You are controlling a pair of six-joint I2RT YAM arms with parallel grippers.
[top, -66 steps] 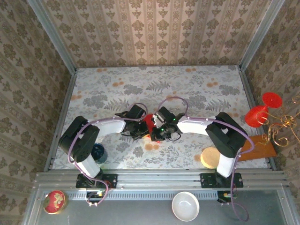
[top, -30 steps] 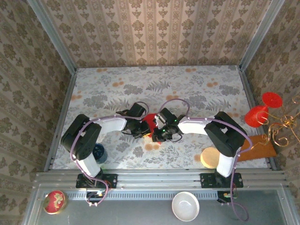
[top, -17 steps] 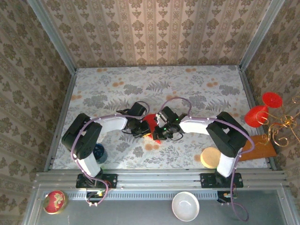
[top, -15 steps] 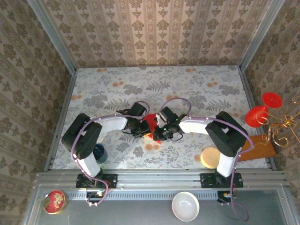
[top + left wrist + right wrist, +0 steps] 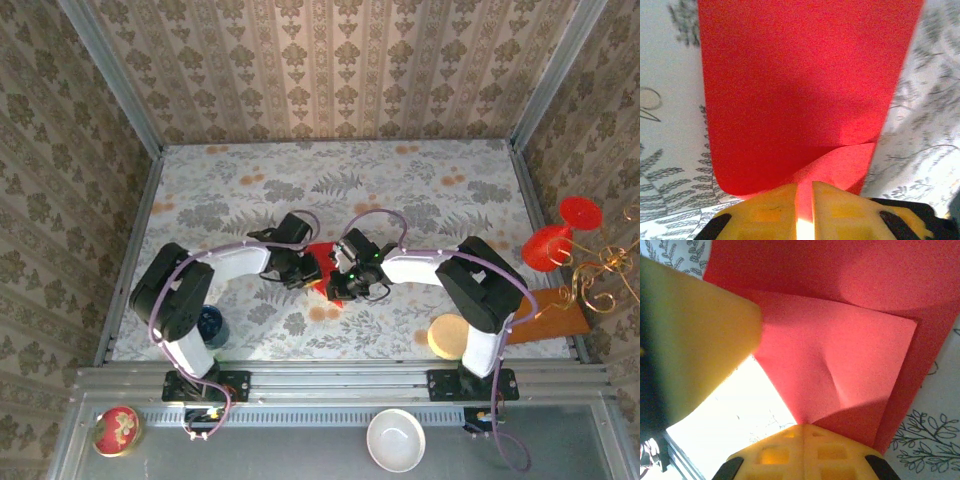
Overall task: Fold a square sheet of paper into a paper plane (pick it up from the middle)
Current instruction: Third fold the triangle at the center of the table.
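Observation:
The red sheet of paper (image 5: 320, 258) lies partly folded at the middle of the floral table (image 5: 400, 190), between both grippers. In the left wrist view the paper (image 5: 800, 75) spreads wide, with one flap running into the narrow gap between the yellow fingers. My left gripper (image 5: 805, 186) (image 5: 303, 268) is slightly open at that edge. In the right wrist view a folded corner of the paper (image 5: 840, 365) is pinched at the tips of my right gripper (image 5: 804, 427) (image 5: 337, 283), which is shut on it. The left gripper's yellow finger (image 5: 695, 340) looms close on the left.
A dark blue cup (image 5: 210, 325) stands by the left arm's base. A round tan disc (image 5: 450, 335), a wooden board (image 5: 545, 320), red glasses (image 5: 560, 235) and a gold wire stand (image 5: 600, 275) crowd the right edge. A white bowl (image 5: 397, 440) and a red tin (image 5: 118, 430) sit on the near rail.
The left gripper has opened slightly, while the right one is pinched on the paper at the table's middle. The left wrist has edged slightly toward the right one, and the paper has barely shifted.

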